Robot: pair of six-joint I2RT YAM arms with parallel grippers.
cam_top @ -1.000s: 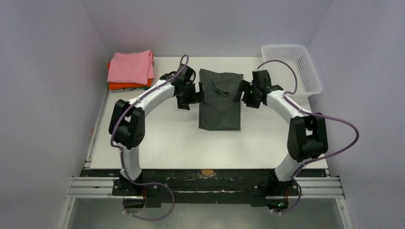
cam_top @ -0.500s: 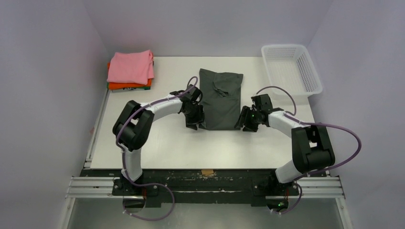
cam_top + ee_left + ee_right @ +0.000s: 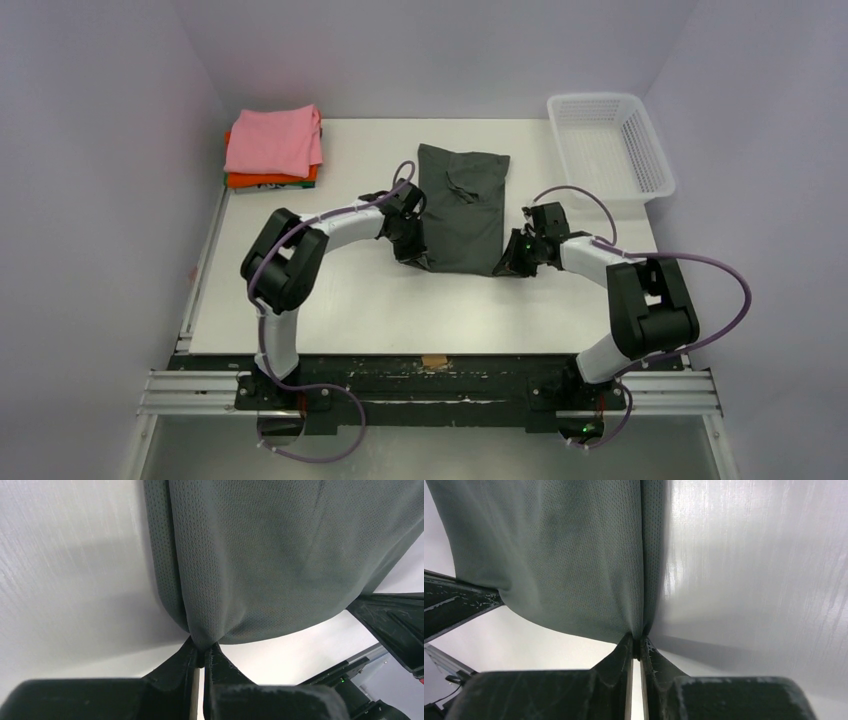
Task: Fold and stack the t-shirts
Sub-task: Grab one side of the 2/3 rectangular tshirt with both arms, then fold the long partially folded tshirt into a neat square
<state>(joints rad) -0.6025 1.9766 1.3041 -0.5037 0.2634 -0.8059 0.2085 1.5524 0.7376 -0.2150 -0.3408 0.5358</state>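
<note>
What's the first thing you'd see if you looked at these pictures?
The grey shirt in the middle of the table, pinched at its two near corners: the left gripper and right gripper are each shut on a bit of cloth. Next, the pink shirt folded on top of an orange shirt at the far left corner, and a white basket at the far right.

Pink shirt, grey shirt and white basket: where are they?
pink shirt (image 3: pixel 273 140): top view, middle of the folded top.
grey shirt (image 3: pixel 462 212): top view, its flat middle.
white basket (image 3: pixel 595 97): top view, far rim.
</note>
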